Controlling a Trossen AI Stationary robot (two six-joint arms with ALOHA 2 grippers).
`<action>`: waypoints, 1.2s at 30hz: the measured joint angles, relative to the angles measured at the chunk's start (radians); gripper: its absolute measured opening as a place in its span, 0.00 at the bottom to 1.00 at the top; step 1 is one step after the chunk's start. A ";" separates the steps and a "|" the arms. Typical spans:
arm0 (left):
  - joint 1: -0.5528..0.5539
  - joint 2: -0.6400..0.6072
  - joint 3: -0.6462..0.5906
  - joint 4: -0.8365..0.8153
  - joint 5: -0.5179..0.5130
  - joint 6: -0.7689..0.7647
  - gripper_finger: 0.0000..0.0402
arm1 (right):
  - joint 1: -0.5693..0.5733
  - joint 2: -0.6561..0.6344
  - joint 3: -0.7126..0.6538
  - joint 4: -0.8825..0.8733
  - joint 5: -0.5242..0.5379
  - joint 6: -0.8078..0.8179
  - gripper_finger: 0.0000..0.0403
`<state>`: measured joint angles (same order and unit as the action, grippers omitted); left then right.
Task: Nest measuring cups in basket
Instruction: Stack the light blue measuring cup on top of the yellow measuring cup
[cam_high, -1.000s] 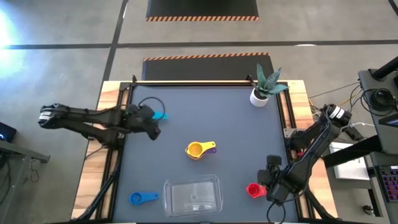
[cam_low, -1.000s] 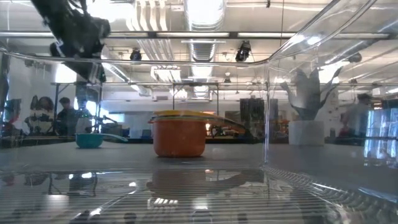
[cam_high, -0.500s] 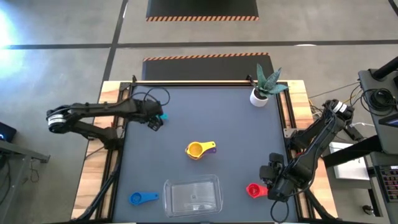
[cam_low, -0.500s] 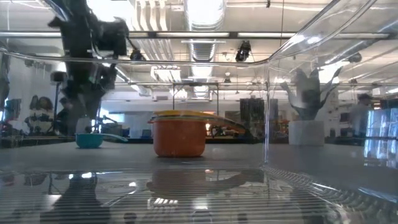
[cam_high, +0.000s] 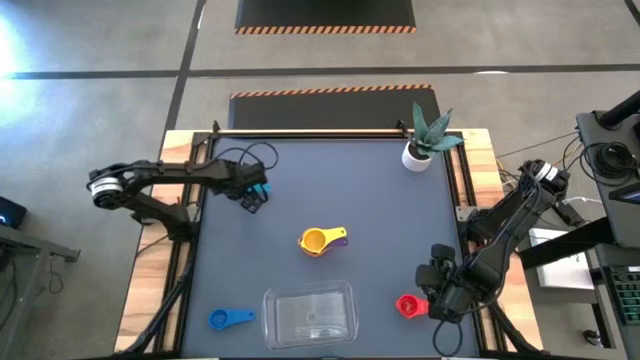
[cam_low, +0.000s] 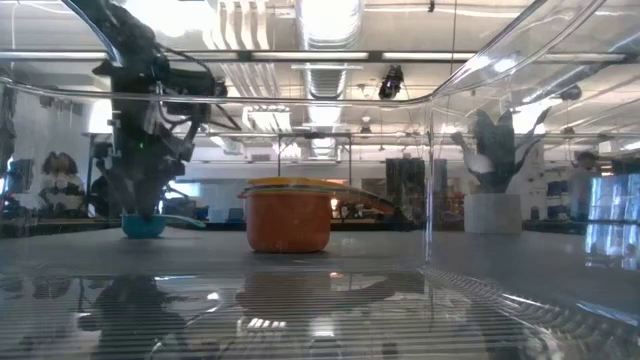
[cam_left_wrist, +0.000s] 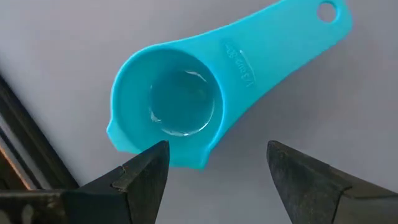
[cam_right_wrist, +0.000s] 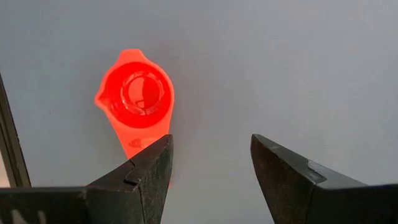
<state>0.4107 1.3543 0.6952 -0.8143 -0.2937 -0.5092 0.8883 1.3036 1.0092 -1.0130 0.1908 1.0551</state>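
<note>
The teal cup (cam_left_wrist: 180, 106) lies upright on the dark mat near the table's far left (cam_high: 263, 186). My left gripper (cam_left_wrist: 217, 165) is open just above it, fingers on either side of the bowl's edge, apart from it as far as I see. The red cup (cam_right_wrist: 137, 93) sits near the right edge (cam_high: 406, 305), and my open right gripper (cam_right_wrist: 211, 149) hovers beside its handle. A yellow cup on an orange and a purple one (cam_high: 320, 241) stands mid-table. The blue cup (cam_high: 228, 319) lies left of the clear basket (cam_high: 310, 315). No green cup shows.
A white pot with a spiky plant (cam_high: 420, 150) stands at the far right corner. Metal rails (cam_high: 200, 230) run along the mat's left and right sides. The basket's clear wall (cam_low: 430, 150) fills the front of the low view, and people show in the room behind.
My left gripper has come down from high above the table to just over the teal cup, staying open, while its arm drew in toward the table's far left. The cups have not moved.
</note>
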 joint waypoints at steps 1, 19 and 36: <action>0.000 0.011 0.000 0.008 0.000 0.005 0.63 | 0.001 0.001 0.000 0.000 0.000 -0.001 0.51; -0.010 0.139 0.086 0.014 0.051 -0.059 0.03 | -0.008 0.000 0.000 0.007 0.065 -0.083 0.51; -0.507 0.164 0.602 -0.141 0.014 -0.209 0.00 | -0.034 0.000 0.000 0.003 0.166 -0.160 0.51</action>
<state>-0.0960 1.5187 1.2969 -0.9551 -0.2801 -0.7186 0.8547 1.3033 1.0092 -1.0096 0.3567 0.8947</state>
